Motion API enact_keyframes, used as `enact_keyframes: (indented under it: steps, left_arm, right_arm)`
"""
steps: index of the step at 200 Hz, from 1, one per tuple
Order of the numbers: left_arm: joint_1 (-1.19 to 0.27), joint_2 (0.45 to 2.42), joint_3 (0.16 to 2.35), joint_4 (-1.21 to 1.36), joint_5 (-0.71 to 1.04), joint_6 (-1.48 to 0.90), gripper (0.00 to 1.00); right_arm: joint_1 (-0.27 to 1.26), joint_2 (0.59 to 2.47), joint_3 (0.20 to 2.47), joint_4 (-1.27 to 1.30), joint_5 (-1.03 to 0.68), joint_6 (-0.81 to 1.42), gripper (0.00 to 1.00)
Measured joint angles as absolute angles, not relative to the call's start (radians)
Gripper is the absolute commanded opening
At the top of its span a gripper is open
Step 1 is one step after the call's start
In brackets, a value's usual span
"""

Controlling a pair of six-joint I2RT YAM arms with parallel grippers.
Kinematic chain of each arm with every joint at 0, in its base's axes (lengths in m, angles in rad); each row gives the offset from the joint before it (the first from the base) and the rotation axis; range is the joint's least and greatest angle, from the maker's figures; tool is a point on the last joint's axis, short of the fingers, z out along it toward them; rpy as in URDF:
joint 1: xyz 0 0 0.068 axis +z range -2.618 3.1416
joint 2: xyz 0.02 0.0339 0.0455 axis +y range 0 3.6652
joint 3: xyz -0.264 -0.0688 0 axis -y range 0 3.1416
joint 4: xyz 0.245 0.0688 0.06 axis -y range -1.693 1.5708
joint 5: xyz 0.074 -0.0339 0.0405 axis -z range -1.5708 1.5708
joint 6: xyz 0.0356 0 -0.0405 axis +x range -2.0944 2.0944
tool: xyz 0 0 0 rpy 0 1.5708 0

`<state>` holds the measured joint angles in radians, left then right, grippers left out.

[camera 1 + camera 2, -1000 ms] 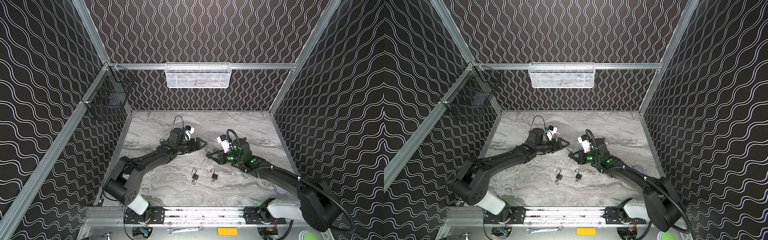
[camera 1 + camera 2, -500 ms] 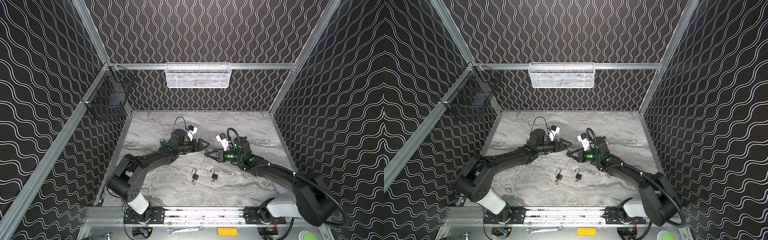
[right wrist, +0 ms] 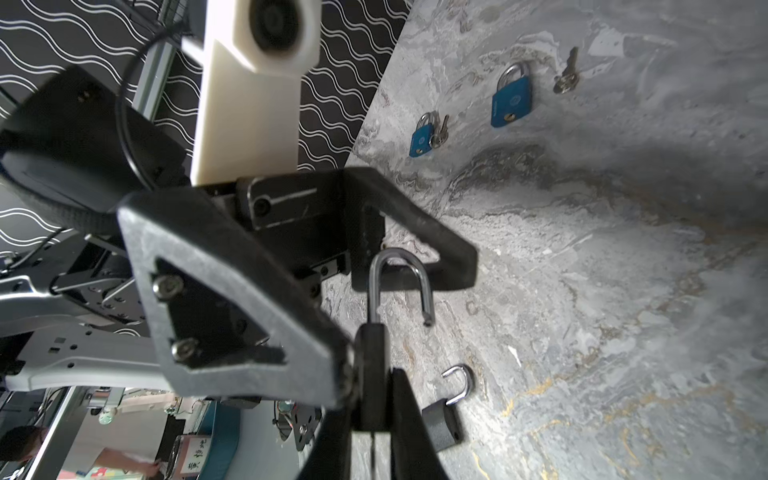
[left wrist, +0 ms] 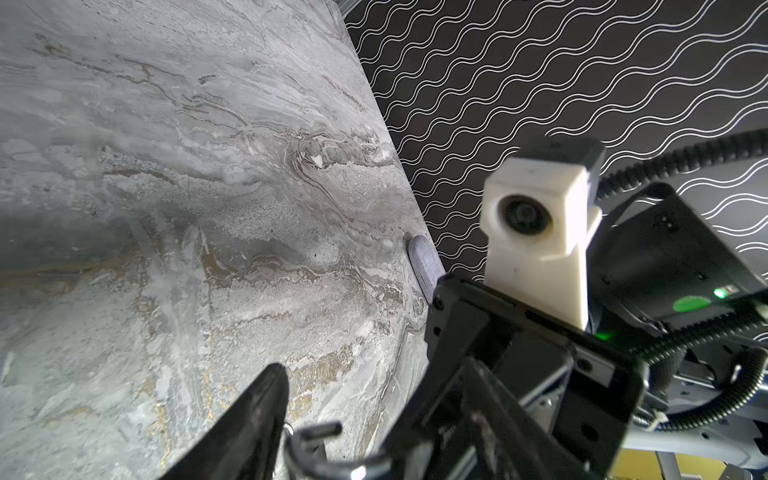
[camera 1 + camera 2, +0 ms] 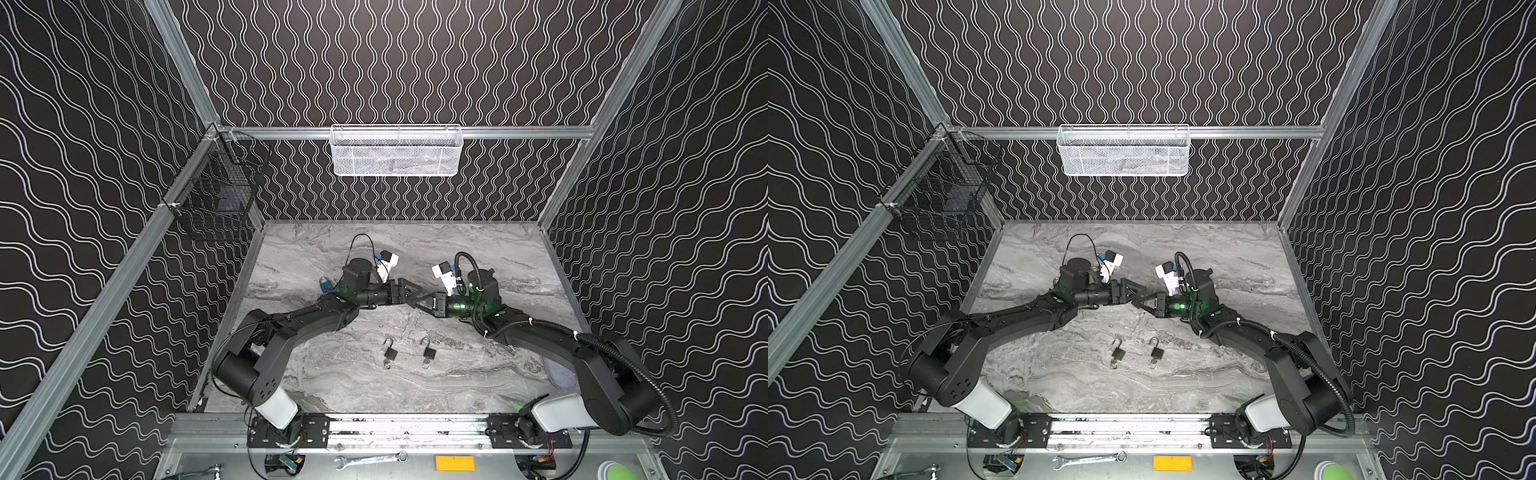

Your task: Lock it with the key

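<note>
My right gripper (image 3: 374, 376) is shut on the body of a black padlock (image 3: 372, 353). Its silver shackle (image 3: 399, 282) stands swung open. My left gripper (image 3: 409, 316) is open, and its two fingers (image 3: 249, 311) straddle that shackle. In both top views the two grippers meet at mid-table, left gripper (image 5: 409, 291) against right gripper (image 5: 420, 302). The shackle (image 4: 320, 449) shows in the left wrist view between the left gripper's fingers (image 4: 257, 415). A loose key (image 3: 566, 79) lies by a blue padlock (image 3: 512, 102). I see no key in the held lock.
Two more black padlocks (image 5: 390, 353) (image 5: 429, 352) lie open-shackled nearer the front edge. A smaller blue padlock (image 3: 422, 139) with keys lies near the left wall. A white mesh basket (image 5: 397, 149) and a black wire basket (image 5: 216, 199) hang on the walls.
My left gripper has moved right until its fingers sit either side of the held lock's shackle, and its jaws have narrowed a little. The right gripper has shifted slightly toward it, still shut.
</note>
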<state>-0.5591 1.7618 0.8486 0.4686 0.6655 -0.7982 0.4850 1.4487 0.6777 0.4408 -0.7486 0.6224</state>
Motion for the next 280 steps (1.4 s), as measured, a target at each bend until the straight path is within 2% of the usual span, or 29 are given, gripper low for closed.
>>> enact_keyframes:
  steps: [162,280]
  left_arm:
    - [-0.549,1.734,0.837,0.393,0.632,-0.768,0.50]
    - [-0.527,1.737,0.809,0.427,0.645,-0.781,0.32]
  right_arm:
    - [0.465,1.483,0.687,0.434,-0.763,0.627,0.00]
    - [0.465,1.476,0.685,0.423,-0.758,0.612,0.00]
